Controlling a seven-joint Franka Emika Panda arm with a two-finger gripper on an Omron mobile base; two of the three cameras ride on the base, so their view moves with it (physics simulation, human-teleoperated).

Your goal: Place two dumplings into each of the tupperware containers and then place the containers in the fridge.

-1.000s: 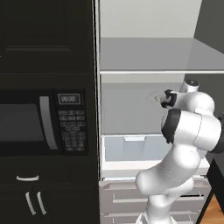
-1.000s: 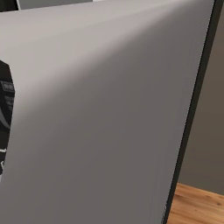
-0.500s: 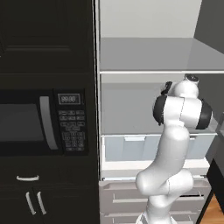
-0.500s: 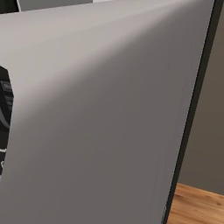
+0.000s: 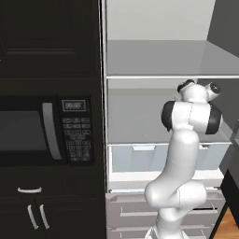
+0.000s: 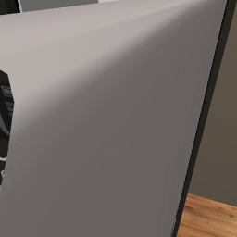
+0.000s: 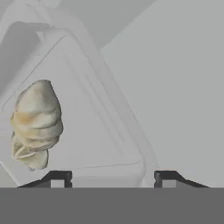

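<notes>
White arm point(image 5: 182, 154) has swung left; gripper point(image 7: 113, 177) fingers spread wide, seemingly empty, translucent container point(image 7: 87, 131) and dumpling point(image 7: 36, 122) ahead.

SETTING: I log a home kitchen | EVIDENCE: black built-in microwave point(image 5: 44, 132) in dark cabinets point(image 5: 46, 42); open fridge point(image 5: 154, 60) with pale shelves and drawers beside it | FLOOR: I see wood boards point(image 6: 208, 217)

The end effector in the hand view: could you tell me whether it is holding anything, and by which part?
Nothing is held. The end effector is open, its fingertips apart, just off the near rim of the translucent white tupperware container, which holds a dumpling.
</notes>
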